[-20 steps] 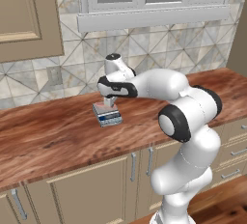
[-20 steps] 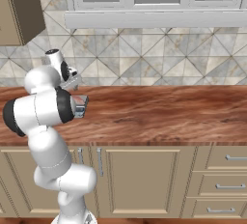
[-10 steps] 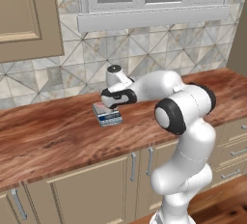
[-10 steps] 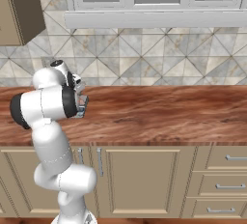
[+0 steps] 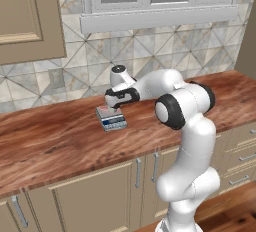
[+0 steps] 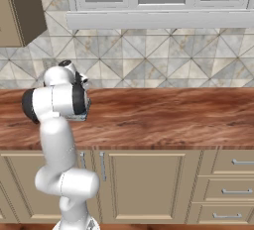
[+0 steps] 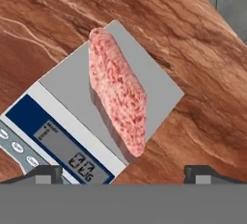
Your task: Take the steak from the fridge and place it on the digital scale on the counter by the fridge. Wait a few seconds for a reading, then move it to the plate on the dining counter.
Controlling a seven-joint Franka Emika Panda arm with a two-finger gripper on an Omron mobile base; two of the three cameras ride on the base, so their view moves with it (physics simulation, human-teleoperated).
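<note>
The steak (image 7: pixel 118 90), a pinkish-red slab with paler streaks, lies diagonally on the grey platform of the digital scale (image 7: pixel 67 80), whose display shows digits. The scale (image 5: pixel 111 119) sits on the wood-grain counter (image 5: pixel 50 146) near the tiled wall. My gripper (image 5: pixel 113 108) hovers just above it, pointing down. In the hand view the gripper (image 7: pixel 123 172) is open, its fingertips (image 7: pixel 41 175) set wide apart on either side, touching nothing. In the right base view my own arm covers most of the scale (image 6: pixel 79 117).
Beige cabinet fronts with slim handles (image 5: pixel 137 172) run below the counter, with drawers (image 6: pixel 233 163) at the right. A wall cabinet (image 5: pixel 25 16) hangs at the upper left and a window ledge (image 5: pixel 160 21) juts out above the tiled backsplash. Bare counter (image 6: pixel 168 117) stretches right of the scale.
The hand has shifted slightly over the scale and the elbow has swung a little. The jaws stay open and the steak stays on the scale.
</note>
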